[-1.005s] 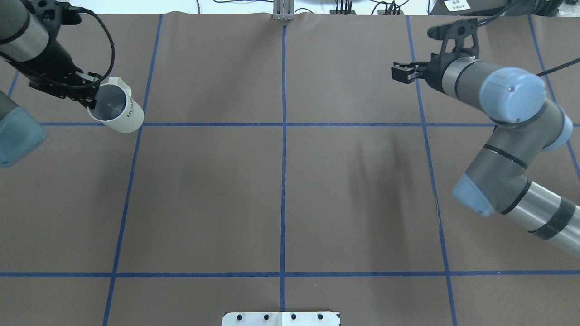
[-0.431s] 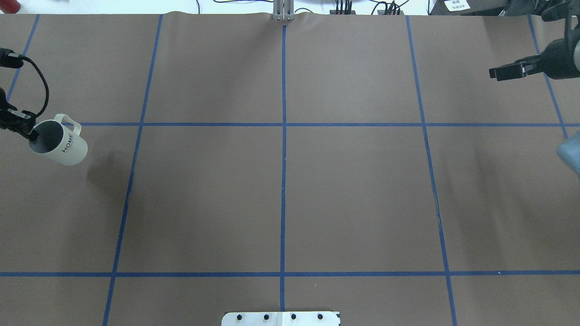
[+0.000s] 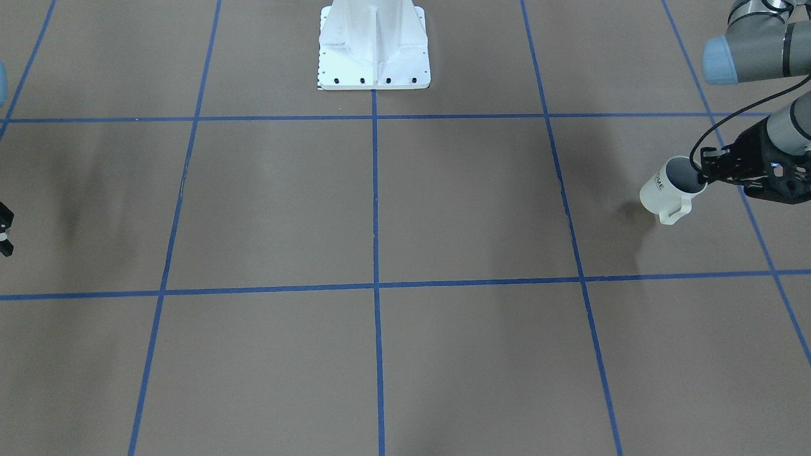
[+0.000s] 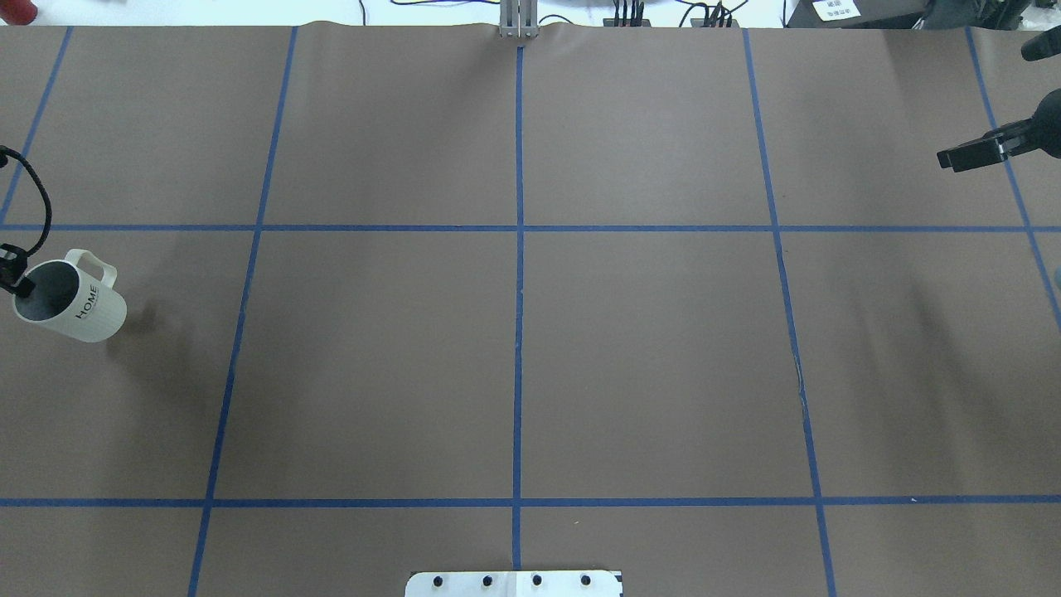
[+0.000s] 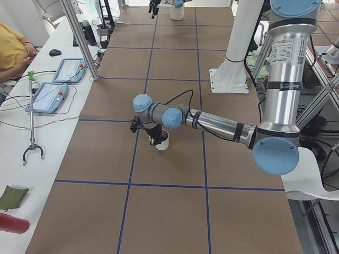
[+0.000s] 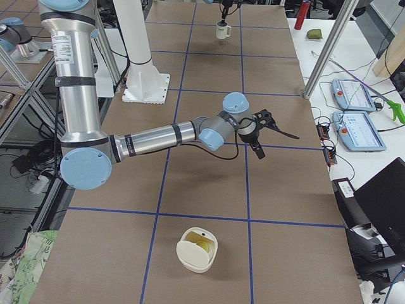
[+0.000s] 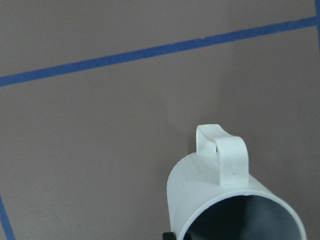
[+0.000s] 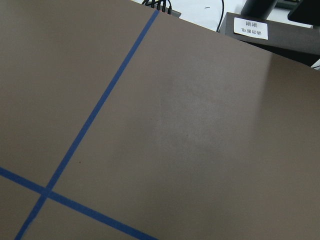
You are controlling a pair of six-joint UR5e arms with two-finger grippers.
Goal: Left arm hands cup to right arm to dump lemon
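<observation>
The left gripper (image 3: 702, 173) is pinched on the rim of the cup (image 3: 662, 190), one finger inside the mouth and one outside. It holds the cup at the left end of the table (image 4: 514, 348). The cup hangs tilted, with its mouth towards the gripper and its handle on the side away from the robot. Its shadow lies apart from it, so I judge it to be clear of the surface. Well apart, at the table's right edge, the right gripper (image 4: 953, 157) has its fingers open, with nothing between them.

The hand-over is therefore not done, since nearly the whole table lies between the two grippers. The dumping is left to do as well.

The overhead and left wrist views look into the cup and show only grey wall (the wrist view cuts off part of the inside), and no lemon can be seen there. Both side views show an off-white container (image 6: 190, 258) standing near the right end, outside what the overhead view covers. It holds a yellow-green thing that I take for the lemon (image 6: 201, 244).
</observation>
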